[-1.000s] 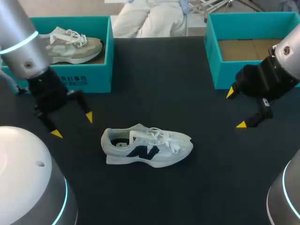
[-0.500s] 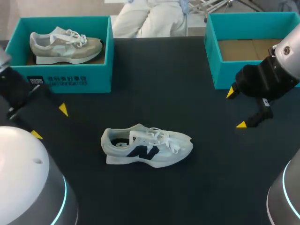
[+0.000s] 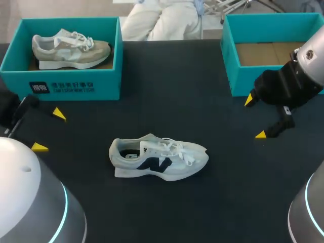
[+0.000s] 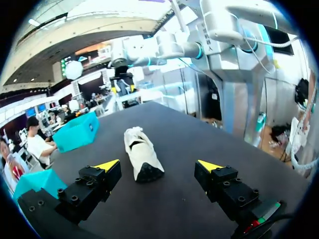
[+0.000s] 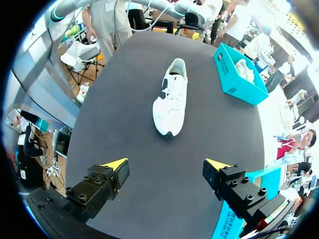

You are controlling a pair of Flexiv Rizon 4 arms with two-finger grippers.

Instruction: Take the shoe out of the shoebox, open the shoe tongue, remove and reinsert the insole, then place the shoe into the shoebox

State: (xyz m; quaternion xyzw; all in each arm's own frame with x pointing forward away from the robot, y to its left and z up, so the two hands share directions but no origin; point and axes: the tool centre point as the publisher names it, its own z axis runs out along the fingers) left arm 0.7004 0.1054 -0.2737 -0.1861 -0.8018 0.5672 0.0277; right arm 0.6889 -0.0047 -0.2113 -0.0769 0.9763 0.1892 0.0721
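Observation:
A white shoe (image 3: 158, 159) with a dark side logo lies on its sole mid-table, toe toward the right; its laces look loose. My left gripper (image 3: 49, 130) stands open near the table's left edge, well left of the shoe and in front of the left box, holding nothing. My right gripper (image 3: 254, 117) is open and empty to the shoe's right, in front of the empty teal shoebox (image 3: 238, 83). The left wrist view has the shoe (image 4: 140, 158) heel-on, ahead of the open gripper (image 4: 158, 167). From the right wrist, the shoe (image 5: 172, 99) lies toe-on ahead of the open gripper (image 5: 167, 163).
A second teal shoebox (image 3: 66, 87) at the back left holds a beige shoe (image 3: 71, 48). It shows as the box (image 5: 239, 74) beyond the white shoe in the right wrist view. The empty box's wall (image 5: 234, 219) is beside my right fingers.
My left arm has drawn back to the left, from in front of the left box toward the table's left edge. The right arm and the shoe have stayed put.

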